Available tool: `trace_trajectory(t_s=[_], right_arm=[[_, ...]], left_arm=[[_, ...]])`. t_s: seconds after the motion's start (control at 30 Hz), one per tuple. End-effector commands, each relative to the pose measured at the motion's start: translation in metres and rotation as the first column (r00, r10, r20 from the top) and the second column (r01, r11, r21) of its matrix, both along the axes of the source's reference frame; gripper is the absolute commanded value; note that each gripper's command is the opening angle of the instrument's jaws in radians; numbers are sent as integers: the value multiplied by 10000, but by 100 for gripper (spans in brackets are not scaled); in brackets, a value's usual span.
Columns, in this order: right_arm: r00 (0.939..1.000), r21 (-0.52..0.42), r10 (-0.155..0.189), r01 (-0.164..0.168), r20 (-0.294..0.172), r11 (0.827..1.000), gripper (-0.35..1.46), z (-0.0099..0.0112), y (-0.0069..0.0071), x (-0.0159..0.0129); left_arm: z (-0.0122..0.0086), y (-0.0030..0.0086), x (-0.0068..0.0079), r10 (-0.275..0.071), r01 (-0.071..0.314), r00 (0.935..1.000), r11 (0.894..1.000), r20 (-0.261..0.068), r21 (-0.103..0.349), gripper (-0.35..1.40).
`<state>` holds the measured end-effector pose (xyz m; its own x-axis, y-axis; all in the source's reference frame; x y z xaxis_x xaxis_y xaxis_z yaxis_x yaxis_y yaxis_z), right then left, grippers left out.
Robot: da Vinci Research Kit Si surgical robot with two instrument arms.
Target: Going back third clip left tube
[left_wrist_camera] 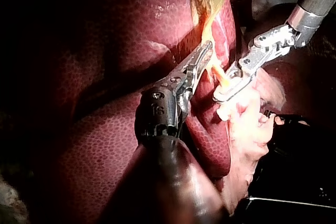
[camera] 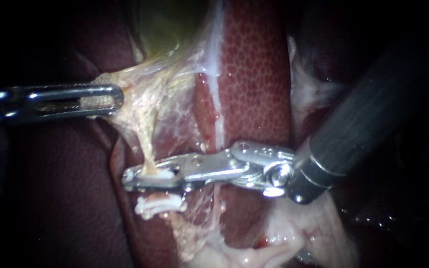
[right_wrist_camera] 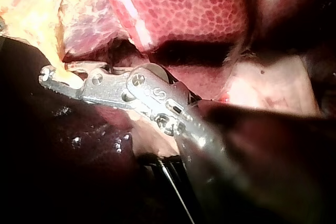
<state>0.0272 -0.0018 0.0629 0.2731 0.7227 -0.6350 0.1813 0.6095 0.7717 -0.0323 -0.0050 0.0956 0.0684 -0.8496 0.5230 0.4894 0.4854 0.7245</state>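
Across the tube, right instrument jaws pinch the upper clip, just above the lower clip; left instrument jaws pinch tissue. Backing off while clamped could drag that clip and tear the tube

Bright centre, black edges, wet glints on the liver

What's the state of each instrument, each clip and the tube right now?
left instrument: shut on tissue, holds it taut
right instrument: shut on upper clip, set across the tube
upper clip: on the tube, held in the right instrument
lower clip: closed on the tube, clear of both instruments
tube: stretched, uncut
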Motion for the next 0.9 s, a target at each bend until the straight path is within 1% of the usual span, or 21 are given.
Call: trace_trajectory(t_s=[0.03, 0.27, 0.3, 0.33, 0.37, 0.47, 0.5, 0.53, 0.57, 0.6, 0.7, 0.9], right_arm=[[10000, -1, -5, 5, -5, 10000, -35, 0, 0, 0], [10000, 9, 7, -7, 1, 10000, -35, 0, 2, 0], [9999, 38, 112, -112, 95, 9999, -27, 1, 3, 1], [9998, -215, 195, -193, 94, 9996, -5, 1, 4, 2], [9998, -499, 206, -205, 26, 9985, 14, 1, 4, 4], [9995, -1096, 267, -284, -166, 9936, 49, 0, 8, 12], [9994, -1141, 301, -321, -195, 9929, 53, 0, 9, 16], [9991, -1206, 374, -394, -192, 9919, 56, 1, 10, 19], [9977, -1324, 665, -672, -96, 9889, 60, 2, 11, 23], [9966, -1409, 816, -817, -67, 9866, 60, 2, 11, 24], [9964, -1469, 842, -841, -55, 9856, 60, 4, 11, 23], [9957, -1498, 927, -918, -8, 9844, 60, 11, 20, 26]], left_arm=[[0, 0, 0, 1, -1, 10000, 10000, 0, -1, -35], [0, 0, 0, 0, 0, 10000, 10000, -1, -3, -35], [0, 0, 0, 0, 0, 10000, 10000, -1, -3, -35], [0, 0, 0, 0, 0, 10000, 10000, -1, -3, -35], [0, 0, 0, 0, 0, 10000, 10000, -1, -3, -35], [0, 0, 0, 0, 0, 10000, 10000, -1, -3, -35], [0, 0, 0, 0, 0, 10000, 10000, -1, -3, -35], [0, 0, 0, 0, 0, 10000, 10000, -2, -3, -35], [0, 0, 0, -1, 1, 10000, 10000, -2, -3, -35], [0, 0, 0, -1, 1, 10000, 10000, -2, -3, -35], [0, 0, 0, -2, 2, 10000, 10000, -3, -3, -35], [1, -1, -1, -9, 9, 10000, 10000, -9, -11, -35]])
